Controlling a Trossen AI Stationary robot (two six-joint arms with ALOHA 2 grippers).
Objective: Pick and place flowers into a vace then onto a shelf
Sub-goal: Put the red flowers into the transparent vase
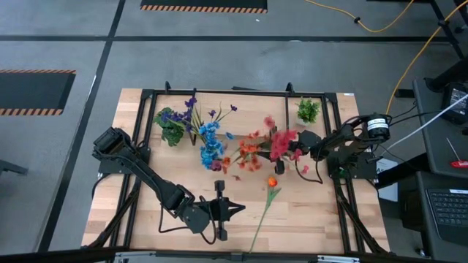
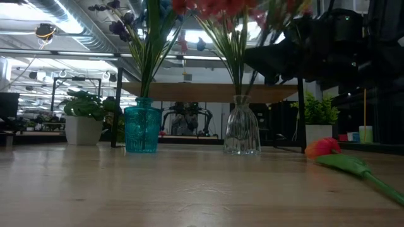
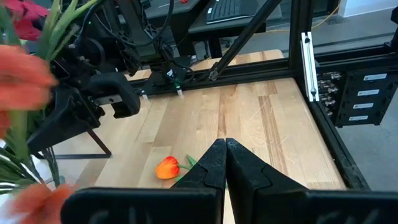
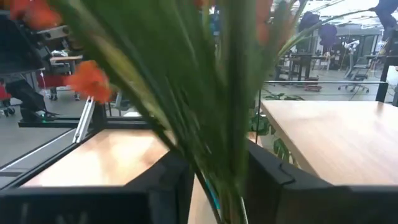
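Most of the flowers [image 1: 248, 150] already stand in two vases on the bench, blue and purple sprays in the teal vase [image 2: 141, 129], red and orange ones in the clear vase [image 2: 242, 133]. The right gripper [image 4: 214, 186] has its fingers around the clear vase's green stems, parted enough that I can't tell if they grip. One orange bud [image 1: 271, 182] lies near the front edge. The left gripper [image 3: 225, 163], fingers shut and empty, waits there. Neither vase is on the shelf [image 2: 211, 92] yet.

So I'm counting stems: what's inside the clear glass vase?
The clear glass vase holds green stems topped with red and orange flowers. The stem count can't be told; they overlap, and the right pincer sits around them.
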